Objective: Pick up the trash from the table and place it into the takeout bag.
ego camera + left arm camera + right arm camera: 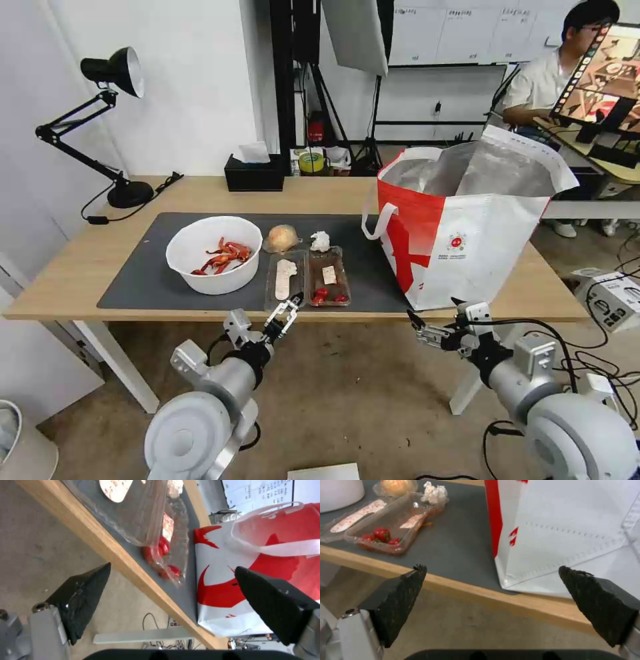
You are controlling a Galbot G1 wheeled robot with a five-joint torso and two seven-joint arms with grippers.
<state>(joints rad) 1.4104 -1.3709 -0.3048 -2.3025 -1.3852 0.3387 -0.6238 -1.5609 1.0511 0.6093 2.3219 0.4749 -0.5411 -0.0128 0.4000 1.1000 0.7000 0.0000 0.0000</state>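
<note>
On the table [73,267], a dark mat [143,283] carries the trash: a white bowl [213,255] holding red-orange shells, a tan wrapped lump [281,238], a crumpled tissue ball [321,241] and a clear hinged tray [308,279] with red bits in it. The white-and-red takeout bag [467,227] stands open at the mat's right end. My left gripper [288,312] is open just off the table's front edge, facing the tray [150,517]. My right gripper [437,317] is open just off the front edge, near the bag's lower corner [570,530].
A black desk lamp [110,73] and a black tissue box [253,175] stand at the table's back. A person sits at a desk behind the bag. A cardboard box [617,297] and cables lie on the floor at right, a white bin [20,440] at lower left.
</note>
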